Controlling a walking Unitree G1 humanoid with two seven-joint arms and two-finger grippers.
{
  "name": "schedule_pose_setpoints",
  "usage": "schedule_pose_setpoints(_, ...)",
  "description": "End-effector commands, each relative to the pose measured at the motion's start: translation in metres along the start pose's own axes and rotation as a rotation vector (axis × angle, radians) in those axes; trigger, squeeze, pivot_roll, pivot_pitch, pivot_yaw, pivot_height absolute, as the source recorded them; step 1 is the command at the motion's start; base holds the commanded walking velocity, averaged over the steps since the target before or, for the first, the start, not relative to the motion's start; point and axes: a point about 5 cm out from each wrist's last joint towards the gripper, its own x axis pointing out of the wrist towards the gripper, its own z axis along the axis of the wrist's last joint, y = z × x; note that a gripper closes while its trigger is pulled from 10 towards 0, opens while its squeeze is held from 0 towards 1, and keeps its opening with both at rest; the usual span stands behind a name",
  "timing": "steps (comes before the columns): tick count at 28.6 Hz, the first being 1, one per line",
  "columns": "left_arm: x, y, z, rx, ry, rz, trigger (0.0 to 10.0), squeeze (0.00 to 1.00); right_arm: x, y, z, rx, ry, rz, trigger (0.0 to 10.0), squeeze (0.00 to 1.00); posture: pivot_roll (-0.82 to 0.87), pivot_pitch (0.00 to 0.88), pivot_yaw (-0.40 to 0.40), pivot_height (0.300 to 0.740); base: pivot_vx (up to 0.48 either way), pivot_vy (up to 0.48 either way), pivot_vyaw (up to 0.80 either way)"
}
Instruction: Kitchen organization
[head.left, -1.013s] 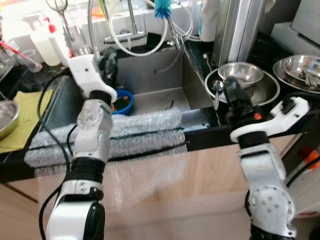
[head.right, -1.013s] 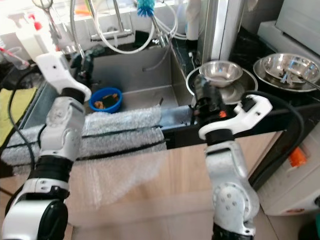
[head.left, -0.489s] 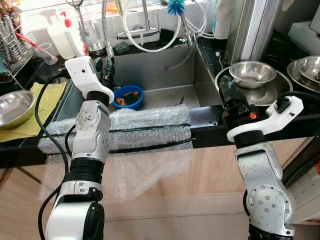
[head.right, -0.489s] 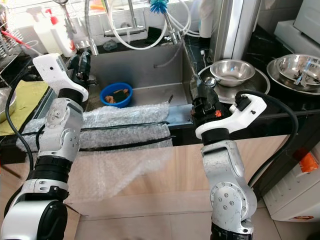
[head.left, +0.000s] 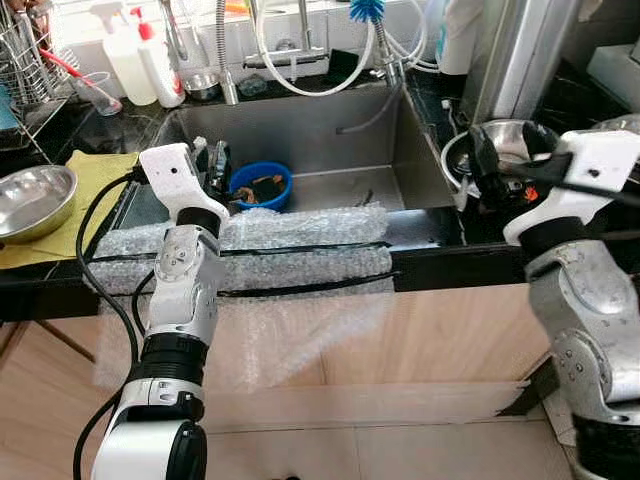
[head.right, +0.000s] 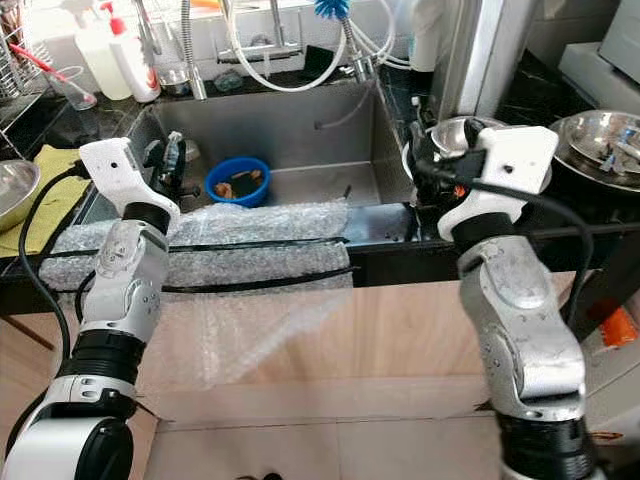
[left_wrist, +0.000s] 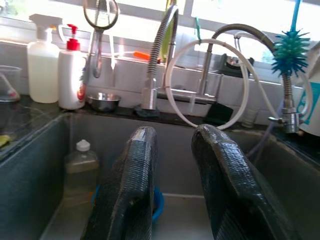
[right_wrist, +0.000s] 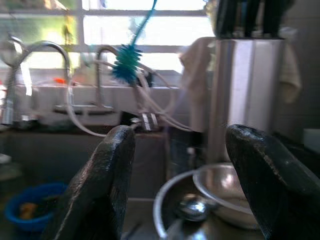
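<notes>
A stainless steel sink (head.left: 300, 140) is set into a black table (head.left: 440, 265), and a sheet of clear bubble wrap (head.left: 280, 240) is draped over the sink's front edge, hanging down the pale wood cabinet front (head.left: 440, 330). On the sink floor sits a small round blue plastic bowl (head.left: 262, 184) holding brownish scraps. The left end effector (head.left: 214, 170) reaches over the left front corner of the sink, just beside the blue bowl, its two black fingers (left_wrist: 131, 185) parted with a narrow gap and nothing between them; past them, in the left wrist view, a clear plastic bottle with a pale cap (left_wrist: 80, 167) stands against the sink's left wall. The right end effector (head.left: 478, 168) is raised over the table just right of the sink, its fingers (right_wrist: 107, 180) spread wide apart and empty, and it points at a small shiny steel bowl (right_wrist: 225, 192) nested in a wider steel basin (right_wrist: 167, 210), with what looks like a metal spoon (right_wrist: 192, 207) lying in the basin. Farther right on the table lies another round steel bowl (head.right: 600, 140) with utensils in it. To the left of the sink a steel bowl (head.left: 35, 200) rests on a yellow cloth (head.left: 85, 170). Behind the sink stand a white spray bottle (head.left: 122, 62) and a white pump bottle with a red top (head.left: 160, 65), next to a coiled-spring tap (head.left: 225, 50) with white hoses (head.left: 300, 70), and a blue bristle brush (head.left: 366, 10) hangs above
</notes>
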Motion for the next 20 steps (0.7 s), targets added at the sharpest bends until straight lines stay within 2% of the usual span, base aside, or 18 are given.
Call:
schedule_pose_setpoints(1, -0.003, 0.009, 0.002, 0.052, -0.012, 0.003, 10.0, 0.0, 0.0, -0.01, -0.001, -0.014, -0.007, -0.055, 10.0, 0.0, -0.11, 0.061, 0.099, 0.74, 0.0, 0.0, 0.0)
schedule_pose_setpoints(5, -0.002, 0.013, 0.004, 0.064, -0.016, 0.01, 10.0, 0.0, -0.001, -0.008, -0.003, 0.009, -0.008, -0.073, 10.0, 0.0, -0.11, 0.051, 0.104, 0.74, 0.0, 0.0, 0.0)
schedule_pose_setpoints(10, 0.0, 0.01, 0.005, 0.061, -0.023, 0.001, 10.0, 0.0, -0.001, 0.001, -0.006, 0.032, -0.013, -0.062, 10.0, 0.0, -0.11, 0.041, 0.109, 0.74, 0.0, 0.0, 0.0)
schedule_pose_setpoints(20, 0.001, 0.005, 0.004, 0.058, -0.026, -0.021, 10.0, 0.0, -0.002, 0.01, -0.009, 0.076, -0.021, -0.058, 10.0, 0.0, -0.1, 0.02, 0.116, 0.74, 0.26, 0.0, 0.0)
